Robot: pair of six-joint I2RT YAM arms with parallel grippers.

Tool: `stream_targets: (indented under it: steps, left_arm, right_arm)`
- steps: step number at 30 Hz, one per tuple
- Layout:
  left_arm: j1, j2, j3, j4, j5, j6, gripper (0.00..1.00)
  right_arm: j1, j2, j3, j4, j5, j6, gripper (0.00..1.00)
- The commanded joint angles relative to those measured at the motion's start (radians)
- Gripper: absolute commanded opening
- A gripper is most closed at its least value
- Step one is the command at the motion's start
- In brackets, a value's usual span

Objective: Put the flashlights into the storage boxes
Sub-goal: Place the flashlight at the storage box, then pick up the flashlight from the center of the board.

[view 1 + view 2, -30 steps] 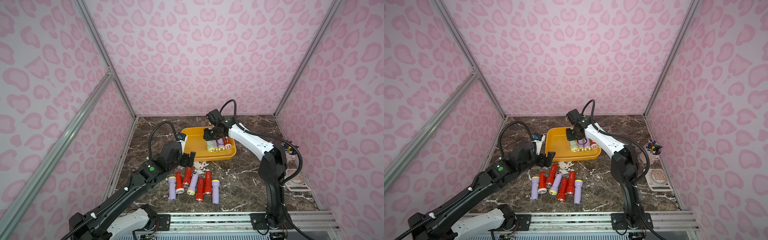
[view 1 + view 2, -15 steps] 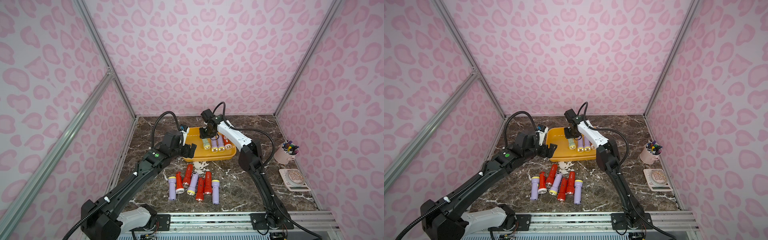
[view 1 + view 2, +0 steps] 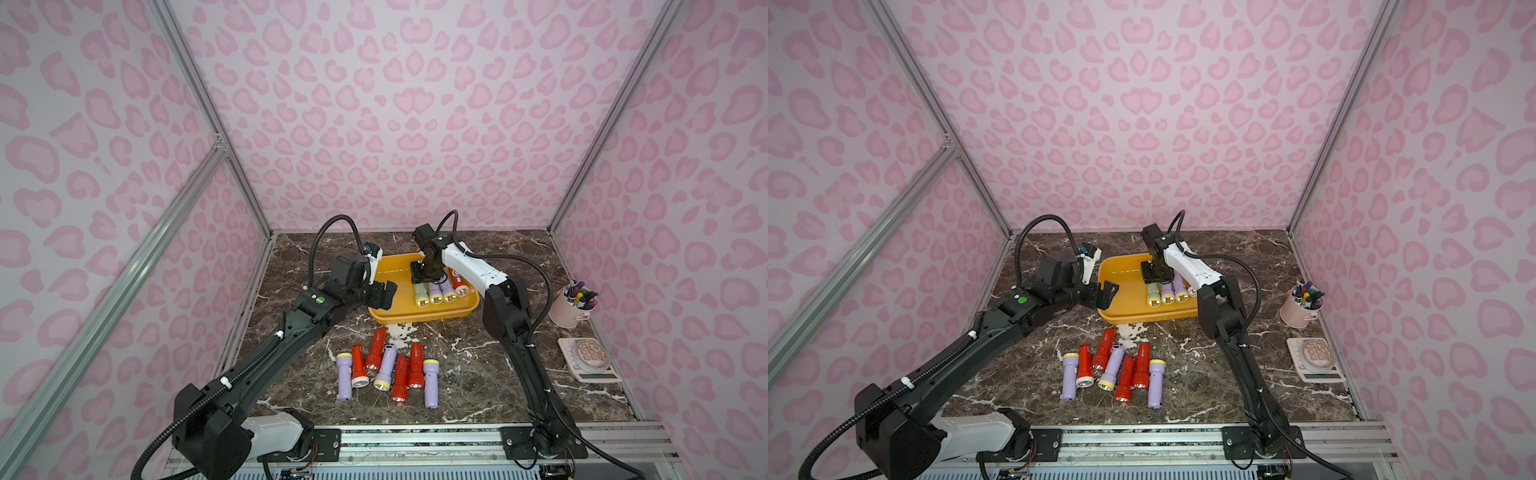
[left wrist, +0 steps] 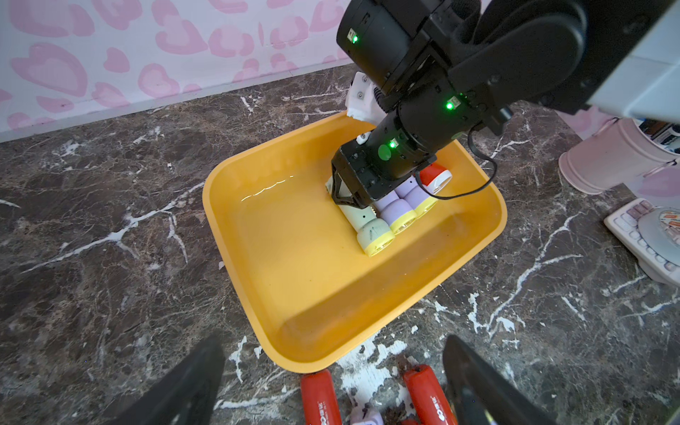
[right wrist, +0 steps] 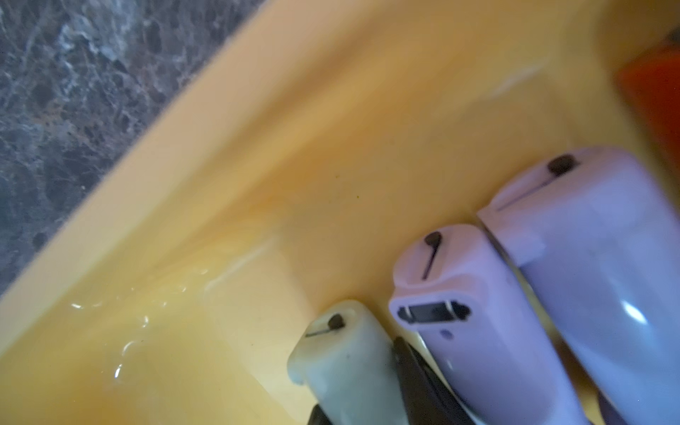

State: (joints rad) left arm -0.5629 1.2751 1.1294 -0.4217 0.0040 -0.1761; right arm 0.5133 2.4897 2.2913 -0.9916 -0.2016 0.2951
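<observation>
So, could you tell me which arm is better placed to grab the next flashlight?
Left, probably: the left claw is open, empty and nearer the loose flashlights; the right claw is down in the tray at the pale green flashlight.

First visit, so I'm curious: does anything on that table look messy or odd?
Only mildly: the loose flashlights in front of the yellow tray lie askew, heads pointing both ways, unlike the neat row inside it.

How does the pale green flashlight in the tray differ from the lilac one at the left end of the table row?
Colour: pale green flashlight versus lilac flashlight. Place: the green lies in the tray, the lilac on the table. Pose: the green's head points toward the table's near edge, the lilac's toward its far edge. Both have yellow head rings.
</observation>
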Motion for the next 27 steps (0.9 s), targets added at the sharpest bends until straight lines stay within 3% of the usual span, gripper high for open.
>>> stream_targets:
  steps: [1, 13, 22, 27]
  left_arm:
    - [0.001, 0.0, 0.007, 0.031, 0.02, -0.015, 0.94]
    - [0.002, -0.09, -0.058, 0.067, 0.036, -0.055, 0.94]
    - [-0.001, -0.09, -0.105, 0.069, 0.041, -0.092, 0.94]
    - [-0.037, -0.048, -0.181, 0.152, -0.017, -0.102, 0.91]
  right_arm:
    - [0.003, -0.026, -0.012, 0.002, 0.008, -0.022, 0.48]
    - [0.019, -0.375, -0.244, 0.048, -0.012, -0.015, 0.53]
    - [0.021, -0.639, -0.531, 0.112, -0.027, -0.014, 0.54]
    - [0.028, -0.779, -0.785, 0.223, 0.026, -0.014, 0.54]
